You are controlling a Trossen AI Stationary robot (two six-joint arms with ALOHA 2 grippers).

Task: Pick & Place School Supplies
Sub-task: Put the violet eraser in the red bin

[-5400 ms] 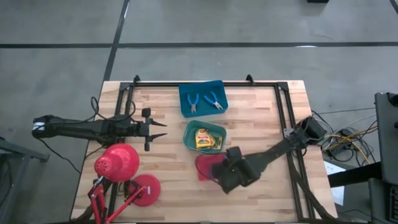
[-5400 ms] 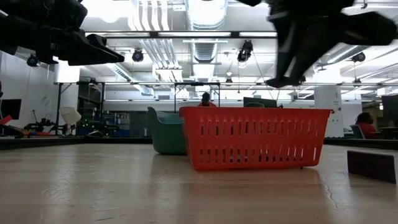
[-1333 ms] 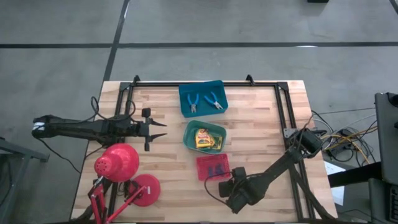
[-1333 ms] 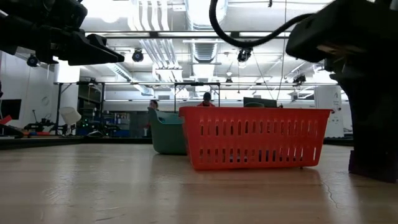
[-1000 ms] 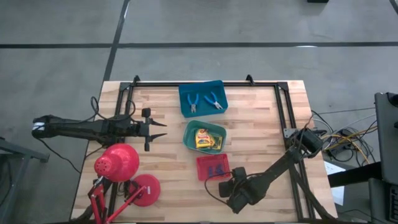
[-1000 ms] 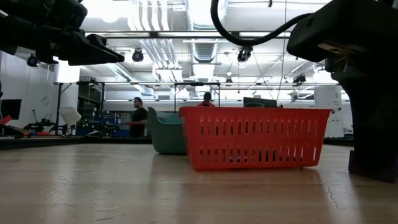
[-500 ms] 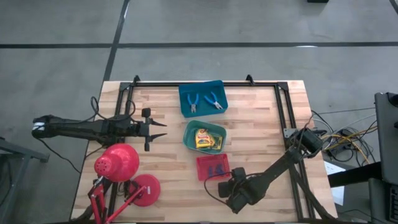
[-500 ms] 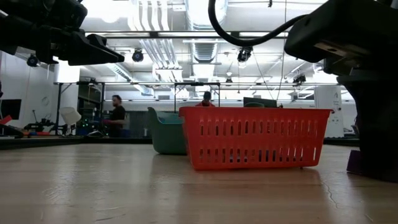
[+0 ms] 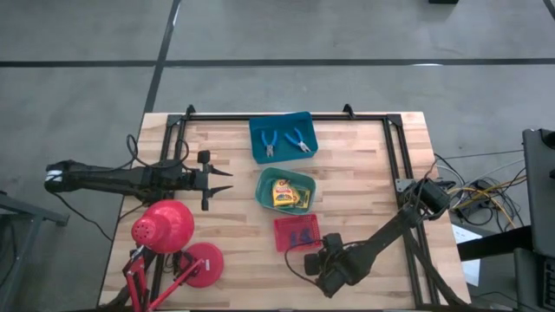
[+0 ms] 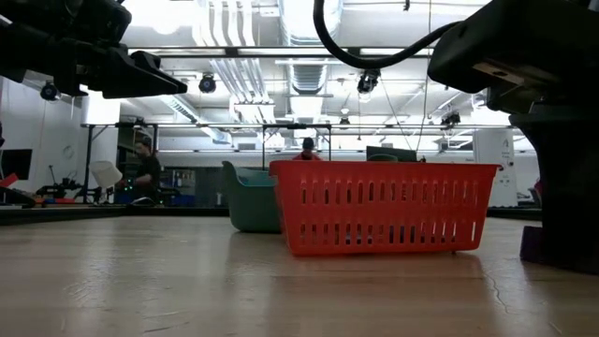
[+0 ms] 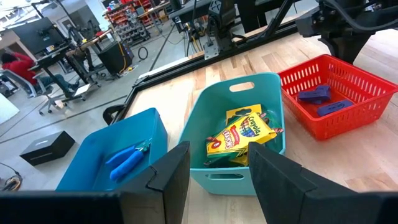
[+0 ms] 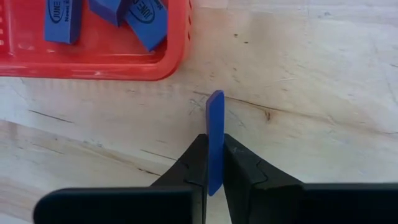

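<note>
1. Eraser (image 12: 215, 134), blue, stands on edge at frame centre, pinched across its flat faces by your right gripper (image 12: 214, 163). It is probably light and slightly rubbery, so grip mid-body.
2. Red basket (image 12: 176, 46), upper left, holds three more.
3. Left gripper (image 11: 214, 171) waits part open.

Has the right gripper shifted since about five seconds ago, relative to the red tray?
Yes. The right gripper then hovered over the red tray; now it sits beside it, nearer the table's front edge, pinching a blue block.

The right gripper (image 12: 214, 163) has its fingers closed low; the left gripper (image 9: 224, 180) hovers with fingers part open.
</note>
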